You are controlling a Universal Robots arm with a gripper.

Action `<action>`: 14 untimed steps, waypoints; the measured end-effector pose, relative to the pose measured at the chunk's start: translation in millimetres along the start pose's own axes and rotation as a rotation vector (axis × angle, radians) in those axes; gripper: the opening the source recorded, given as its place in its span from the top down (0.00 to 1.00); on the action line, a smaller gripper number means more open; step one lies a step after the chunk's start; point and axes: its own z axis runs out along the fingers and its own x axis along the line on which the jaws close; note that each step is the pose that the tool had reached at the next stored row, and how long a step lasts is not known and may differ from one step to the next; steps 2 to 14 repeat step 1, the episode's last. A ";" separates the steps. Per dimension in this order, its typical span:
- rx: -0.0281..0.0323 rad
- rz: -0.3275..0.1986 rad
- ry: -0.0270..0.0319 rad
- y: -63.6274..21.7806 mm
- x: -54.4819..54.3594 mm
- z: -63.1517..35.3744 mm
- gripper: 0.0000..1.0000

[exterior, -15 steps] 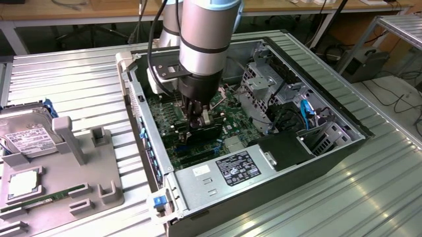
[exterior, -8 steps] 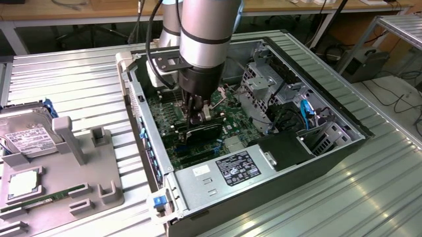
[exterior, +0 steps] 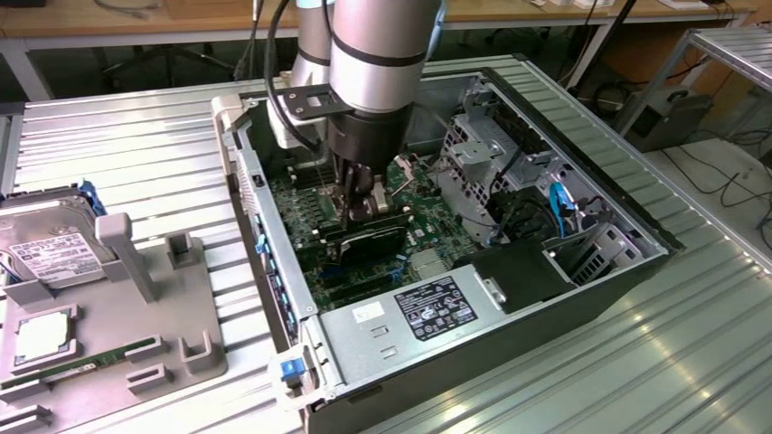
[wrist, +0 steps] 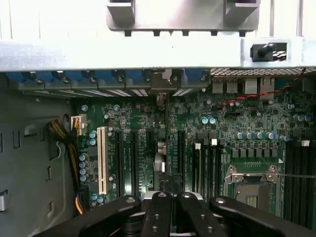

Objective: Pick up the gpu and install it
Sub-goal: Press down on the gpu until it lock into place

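Black gripper (wrist: pixel 168 210) fingers sit close together, pinching thin gpu (exterior: pixel 368 242) edge-on, right below your hand. Card's long side runs along motherboard (wrist: pixel 222 143) slots. You hold it low inside computer case (exterior: pixel 627 226), over dark slot.

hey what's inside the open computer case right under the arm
Inside the computer case: a green motherboard, the gpu standing on edge over it at the end effector, a silver power supply and drive cages. The gpu and arm cover the slots beneath.
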 end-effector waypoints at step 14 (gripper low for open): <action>0.0000 0.000 0.0000 0.0 0.0 0.0 0.89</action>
